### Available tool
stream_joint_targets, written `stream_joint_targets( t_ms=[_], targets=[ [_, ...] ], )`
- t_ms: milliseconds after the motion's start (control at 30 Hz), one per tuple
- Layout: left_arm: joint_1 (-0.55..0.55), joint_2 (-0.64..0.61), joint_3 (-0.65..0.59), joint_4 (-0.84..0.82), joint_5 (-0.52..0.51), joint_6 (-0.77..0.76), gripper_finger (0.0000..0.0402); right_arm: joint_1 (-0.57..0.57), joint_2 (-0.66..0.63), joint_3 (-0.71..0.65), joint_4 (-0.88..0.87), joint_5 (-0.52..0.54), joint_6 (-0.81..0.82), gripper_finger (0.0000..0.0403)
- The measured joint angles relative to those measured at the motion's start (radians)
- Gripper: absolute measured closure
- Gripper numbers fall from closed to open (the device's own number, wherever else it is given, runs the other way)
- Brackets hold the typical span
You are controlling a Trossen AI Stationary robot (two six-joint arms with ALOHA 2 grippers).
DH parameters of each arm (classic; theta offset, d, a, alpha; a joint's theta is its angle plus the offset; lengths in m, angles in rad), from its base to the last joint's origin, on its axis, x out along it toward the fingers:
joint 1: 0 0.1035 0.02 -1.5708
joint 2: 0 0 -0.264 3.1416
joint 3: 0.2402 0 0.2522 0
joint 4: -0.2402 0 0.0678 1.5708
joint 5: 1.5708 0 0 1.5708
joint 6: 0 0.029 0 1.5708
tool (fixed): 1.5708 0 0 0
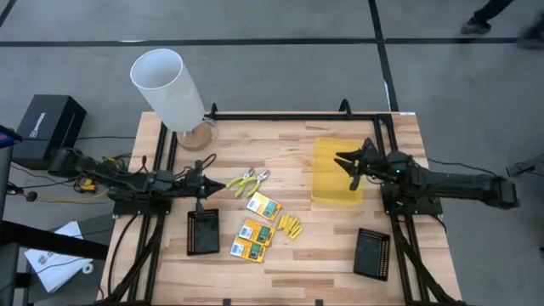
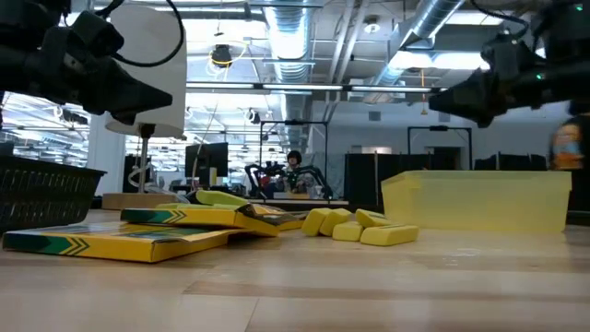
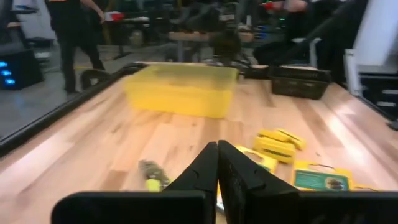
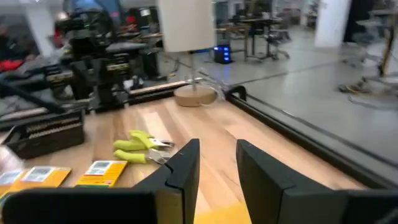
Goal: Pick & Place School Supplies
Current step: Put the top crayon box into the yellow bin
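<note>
On the wooden table (image 1: pixel 289 255), seen from above, three printed boxes (image 1: pixel 263 206) are laid near the middle, with a cluster of yellow sticks (image 1: pixel 290 226) just to their right and the pliers (image 1: pixel 247 180) a little beyond them toward the far edge. The left gripper (image 1: pixel 223 186) is held just left of the pliers with nothing in it; its own wrist view shows the two fingers (image 3: pixel 205 171) pressed together, a detail too small to be read from overhead. The right gripper (image 1: pixel 347 161) is held over the yellow tray (image 1: pixel 336 197), and its wrist view shows the fingers (image 4: pixel 183 165) parted with a clear gap and nothing between them.

Two black mesh trays are seen only in full from above: one (image 1: pixel 202 232) left of the boxes, one (image 1: pixel 372 252) at the front right. From table height, the boxes (image 2: pixel 120 235) are seen lying flat and partly overlapping, the sticks (image 2: pixel 359 226) heaped beside them, and the tray's wall (image 2: pixel 479 198) standing behind. A white lamp (image 1: pixel 170 89) stands at the far left corner.
</note>
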Motion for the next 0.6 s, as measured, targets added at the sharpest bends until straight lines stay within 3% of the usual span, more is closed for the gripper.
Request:
stream_joint_targets(
  t_ms=[200,400,600],
  targets=[
    [0.0,0.091,0.003,0.048,0.023,-0.001,0.0401,0.123,0.309,0.159,0.117,0.025,-0.142,0.03],
    [0.0,0.135,0.07,0.049,0.078,0.017,0.0401,0.205,0.605,0.396,0.109,0.046,-0.306,0.03],
    [-0.016,0.144,0.114,0.049,0.1,0.063,0.0401,0.215,0.848,0.655,-0.106,0.068,-0.417,0.03]
  ],
)
